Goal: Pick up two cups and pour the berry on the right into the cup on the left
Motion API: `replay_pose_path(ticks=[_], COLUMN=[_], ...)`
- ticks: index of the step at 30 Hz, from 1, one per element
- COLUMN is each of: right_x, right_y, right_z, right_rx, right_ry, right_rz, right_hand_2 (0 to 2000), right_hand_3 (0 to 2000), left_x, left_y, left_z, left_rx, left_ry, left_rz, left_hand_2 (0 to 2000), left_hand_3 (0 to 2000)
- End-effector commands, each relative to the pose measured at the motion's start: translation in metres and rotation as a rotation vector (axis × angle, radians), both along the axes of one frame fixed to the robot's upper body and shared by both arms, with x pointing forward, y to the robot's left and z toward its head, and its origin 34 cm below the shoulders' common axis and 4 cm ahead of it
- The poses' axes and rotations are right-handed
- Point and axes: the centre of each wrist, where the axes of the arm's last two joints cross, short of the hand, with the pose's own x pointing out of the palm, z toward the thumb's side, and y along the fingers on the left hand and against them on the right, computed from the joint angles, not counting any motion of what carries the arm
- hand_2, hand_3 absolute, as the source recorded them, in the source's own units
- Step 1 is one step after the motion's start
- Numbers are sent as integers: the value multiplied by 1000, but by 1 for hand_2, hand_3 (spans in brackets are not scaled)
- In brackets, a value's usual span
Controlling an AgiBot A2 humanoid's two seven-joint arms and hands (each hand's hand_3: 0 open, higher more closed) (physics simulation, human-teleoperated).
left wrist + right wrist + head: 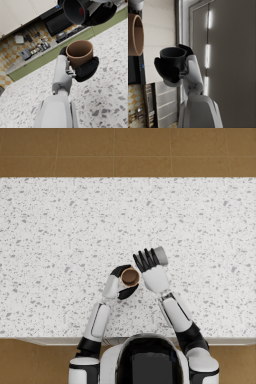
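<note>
Head view: we noted the left hand (pixel 120 283) wrapped around the brown cup (pixel 130 276), held upright above the speckled worktop (pixel 60 228), mouth facing the camera. The right hand (pixel 150 265) gripped the grey cup (pixel 160 256), which lay tipped on its side just beside the brown cup, with its mouth towards that cup. No berry was visible from here.

Left wrist view: the left hand (pixel 85 70) clasped the brown cup (pixel 79 53), whose interior looked empty as far as we could see. Above it, the grey cup (pixel 75 11) was tilted mouth-down towards the camera, held in the right hand (pixel 100 15). A red patch inside it we took to be the berry (pixel 81 11), apparently not yet out.

Right wrist view: the right hand (pixel 169 71) held the grey cup (pixel 173 57); the brown cup (pixel 135 35) showed at the frame edge, apart from it. The berry was hidden here.

Judgement: the pour was under way. To do it well, we would keep the grey rim directly over the brown mouth, hold the brown cup steady and level, and increase the tilt slowly so the berry rolls rather than bounces out.

Writing: no brand, label or legible text on either cup.
</note>
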Motion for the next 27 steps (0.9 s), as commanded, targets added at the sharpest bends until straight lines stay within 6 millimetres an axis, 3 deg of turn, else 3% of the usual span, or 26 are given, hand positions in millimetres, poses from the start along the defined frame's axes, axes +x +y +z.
replay_pose_path(ticks=[1, 11, 14, 27], right_x=[-5, -5, -5, -6], right_y=[1, -4, -3, -6], right_z=[6, 9, 0, -1], right_rx=[-7, -84, -101, -104], right_ry=[-40, -119, -97, -86], right_rz=[-5, -120, -119, -131], right_hand_2=[2000, 2000, 2000, 2000], right_hand_3=[1280, 1280, 1280, 1280], left_x=[3, 5, 2, 0], left_y=[0, 4, 4, 6], left_z=[7, 11, 4, 3], left_rx=[-12, -30, -24, -25], left_ry=[-22, -32, -10, -9], left_rz=[5, 31, 29, 34], left_hand_2=[2000, 2000, 2000, 2000], left_hand_3=[1280, 1280, 1280, 1280])
